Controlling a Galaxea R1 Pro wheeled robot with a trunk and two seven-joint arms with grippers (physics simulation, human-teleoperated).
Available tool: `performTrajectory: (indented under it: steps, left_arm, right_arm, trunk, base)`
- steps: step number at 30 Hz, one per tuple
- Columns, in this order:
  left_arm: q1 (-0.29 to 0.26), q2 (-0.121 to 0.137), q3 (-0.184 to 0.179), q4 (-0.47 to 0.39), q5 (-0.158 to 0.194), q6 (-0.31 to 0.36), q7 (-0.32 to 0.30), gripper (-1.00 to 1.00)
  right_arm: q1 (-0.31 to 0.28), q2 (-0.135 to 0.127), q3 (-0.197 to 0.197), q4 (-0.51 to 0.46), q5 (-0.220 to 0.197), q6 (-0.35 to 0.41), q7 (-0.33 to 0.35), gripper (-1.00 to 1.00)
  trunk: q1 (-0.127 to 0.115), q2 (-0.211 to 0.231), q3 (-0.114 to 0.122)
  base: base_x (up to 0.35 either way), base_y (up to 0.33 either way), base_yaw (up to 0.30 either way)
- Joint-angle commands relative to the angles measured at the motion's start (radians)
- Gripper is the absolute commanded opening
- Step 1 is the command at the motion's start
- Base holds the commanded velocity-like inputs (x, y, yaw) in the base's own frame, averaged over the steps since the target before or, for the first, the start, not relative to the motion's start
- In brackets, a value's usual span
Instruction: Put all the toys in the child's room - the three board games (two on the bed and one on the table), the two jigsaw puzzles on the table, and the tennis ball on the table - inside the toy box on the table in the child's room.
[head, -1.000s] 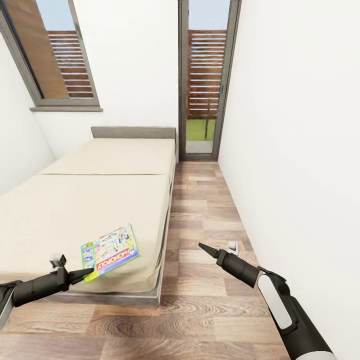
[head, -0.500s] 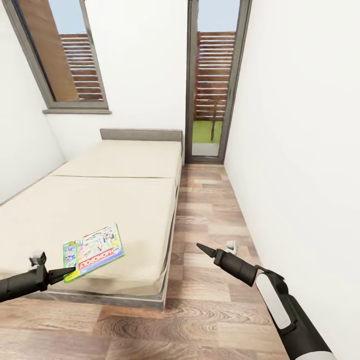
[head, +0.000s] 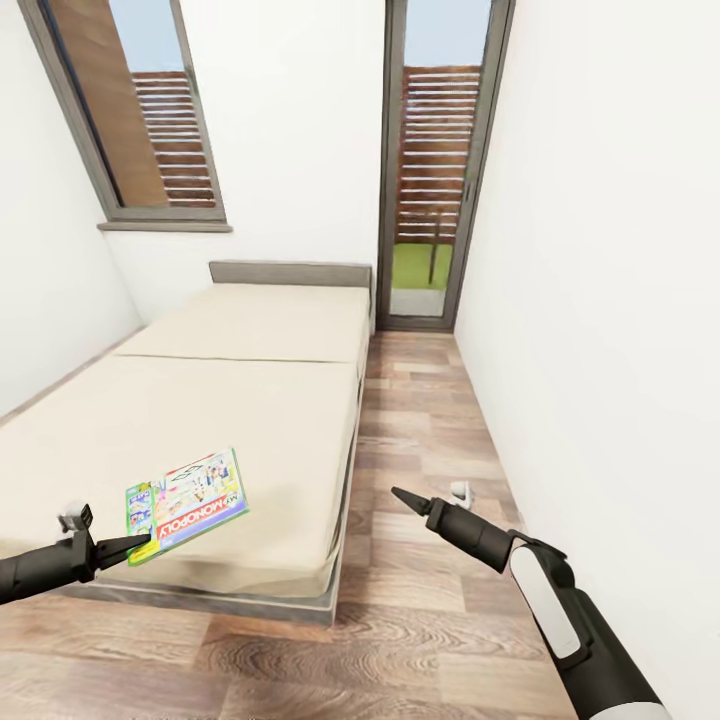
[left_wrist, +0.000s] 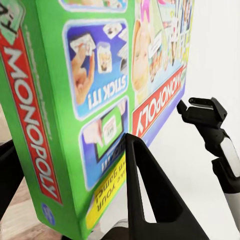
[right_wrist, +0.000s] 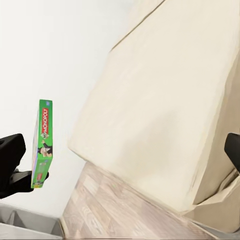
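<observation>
Monopoly is the board game (head: 186, 506) in play, a green flat box pinched at its near corner by the left hand (head: 125, 547), whose 2 dark fingers (left_wrist: 150, 200) close on the box's edge in the left wrist view. From the head view the box sits tilted over the near corner of the bed (head: 200, 400), its printed face up and its red title strip reading upside down; the right wrist view shows the box edge-on against the white wall, apart from the mattress, so it is lifted clear rather than resting on the bed. The bed has a beige cover, a grey headboard (head: 288, 273) against the far wall and a grey base along the wood floor (head: 420, 430). The right hand (head: 400, 497) hangs over the floor to the right of the bed, well apart from the box, its fingers spread wide open with nothing between them. The small white object (head: 459, 490) just beyond the right hand is the camera mount on its wrist. Behind the bed a window (head: 140, 110) is set in the left part of the far wall, and a tall glass door (head: 435, 160) stands at the end of the floor strip, with slatted wooden fencing and a patch of grass seen through it.
</observation>
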Motion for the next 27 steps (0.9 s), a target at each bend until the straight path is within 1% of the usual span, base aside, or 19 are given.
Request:
performTrajectory:
  steps: [1, 5, 8, 14, 27]
  left_arm:
    - [-0.001, 0.0, 0.0, 0.0, -0.002, 0.011, -0.004, -1.0]
    - [-0.001, 0.001, 0.0, 0.0, -0.002, 0.011, -0.004, -1.0]
    - [-0.001, 0.001, 0.0, 0.0, -0.002, 0.01, -0.004, -1.0]
    - [-0.001, 0.004, 0.0, 0.0, -0.003, 0.009, -0.004, -1.0]
    - [0.0, 0.006, 0.0, 0.0, -0.003, 0.009, -0.004, -1.0]
  right_arm:
    - [0.0, -0.001, 0.006, -0.001, -0.007, 0.006, -0.002, 1.0]
    - [0.0, -0.001, 0.024, -0.001, -0.007, 0.005, -0.005, 1.0]
    - [0.0, -0.001, 0.028, -0.001, -0.007, 0.005, -0.006, 1.0]
    - [0.0, -0.001, 0.031, -0.001, -0.007, 0.005, -0.006, 1.0]
    - [0.0, 0.0, 0.032, 0.0, -0.004, 0.006, -0.006, 1.0]
  trunk:
    - [-0.004, 0.007, 0.002]
    - [-0.019, 0.035, 0.015]
    - [-0.031, 0.056, 0.024]
    - [-0.054, 0.098, 0.043]
    - [-0.104, 0.189, 0.084]
  base:
    - [0.0, 0.0, 0.239]
    - [0.0, 0.0, 0.267]
    - [-0.03, 0.0, 0.285]
    - [-0.179, 0.0, 0.29]
    - [-0.013, 0.0, 0.291]
